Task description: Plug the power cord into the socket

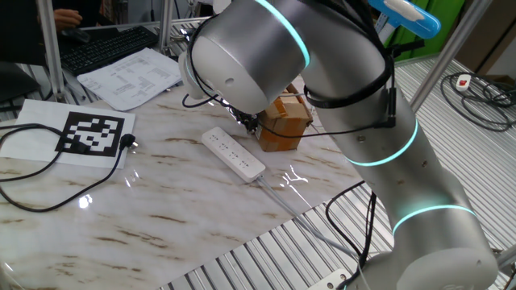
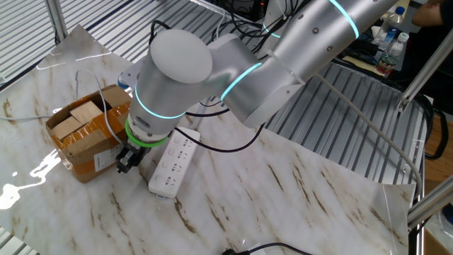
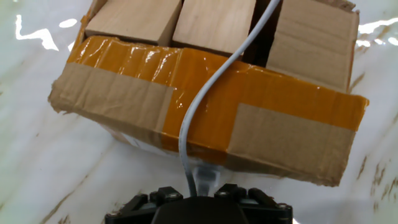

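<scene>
Marble tabletop carries one cardboard box; beside it we see one socket, long axis running diagonally, cable end toward the arm's base. Our gripper clamps a white plug.

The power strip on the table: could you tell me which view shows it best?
One fixed view shows the power strip whole, outlets facing up. The other fixed view shows it partly under the arm. The hand view shows none of it.

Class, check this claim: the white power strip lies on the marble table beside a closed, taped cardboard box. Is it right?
Not quite. The cardboard box is open: the hand view shows wooden blocks inside. The white power strip does lie beside it on the marble table.
</scene>
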You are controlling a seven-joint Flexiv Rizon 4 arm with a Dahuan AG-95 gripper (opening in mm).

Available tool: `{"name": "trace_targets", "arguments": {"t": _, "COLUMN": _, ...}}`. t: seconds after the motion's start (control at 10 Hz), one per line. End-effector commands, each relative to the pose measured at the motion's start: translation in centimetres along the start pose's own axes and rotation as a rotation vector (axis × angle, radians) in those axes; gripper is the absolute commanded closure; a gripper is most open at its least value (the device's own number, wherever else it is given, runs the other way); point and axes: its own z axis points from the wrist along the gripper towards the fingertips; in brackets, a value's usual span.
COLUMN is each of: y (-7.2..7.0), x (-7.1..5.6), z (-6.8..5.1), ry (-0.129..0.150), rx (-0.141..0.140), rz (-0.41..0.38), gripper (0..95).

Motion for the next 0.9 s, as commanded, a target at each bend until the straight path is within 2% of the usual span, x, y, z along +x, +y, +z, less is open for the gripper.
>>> {"name": "trace_targets", "arguments": {"t": 0.1, "y": 0.02, "x": -0.17, "z": 0.06, "ry": -0.011, "rx": 0.0, "rz": 0.001, "gripper": 76.0}}
{"name": "trace_targets", "arguments": {"t": 0.4, "y": 0.0, "x": -0.27, "z": 0.12, "ry": -0.023, "rx": 0.0, "rz": -0.003, "gripper": 76.0}}
{"name": "trace_targets", "arguments": {"t": 0.5, "y": -0.01, "x": -0.32, "z": 0.15, "ry": -0.021, "rx": 0.0, "rz": -0.003, "gripper": 95.0}}
{"name": "trace_targets", "arguments": {"t": 0.9, "y": -0.04, "x": -0.45, "z": 0.2, "ry": -0.021, "rx": 0.004, "rz": -0.005, "gripper": 95.0}}
